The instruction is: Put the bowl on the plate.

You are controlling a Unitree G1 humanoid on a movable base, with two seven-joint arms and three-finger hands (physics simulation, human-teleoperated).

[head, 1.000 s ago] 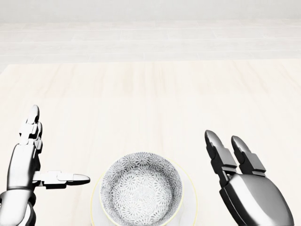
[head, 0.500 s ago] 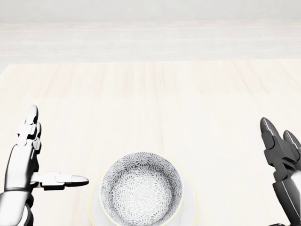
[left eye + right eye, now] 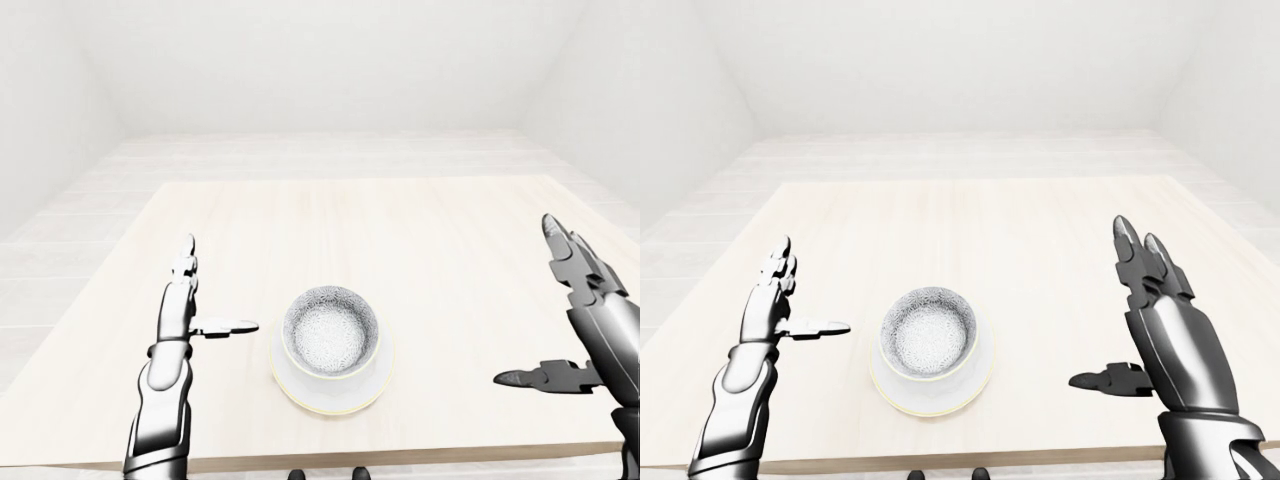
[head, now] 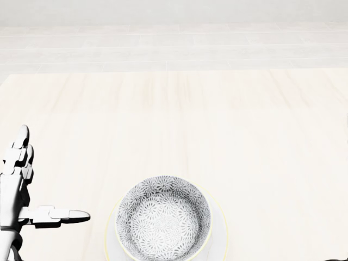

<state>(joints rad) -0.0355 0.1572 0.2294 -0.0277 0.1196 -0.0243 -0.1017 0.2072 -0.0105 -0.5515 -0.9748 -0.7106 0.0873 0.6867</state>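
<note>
Round floral-patterned bowl (image 4: 163,217), flat white plate (image 3: 335,399)

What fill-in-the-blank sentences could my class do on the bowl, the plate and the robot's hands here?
1. The grey-patterned round bowl rests on the white round ____.
2. A pale wooden ____ bears them both.
3. The silver left hand and the dark metallic right hand both stand ____, not shut.
4. In the left-eye view, the left hand stands to the bowl's ____.

Missing words: plate; table; open; left.
</note>
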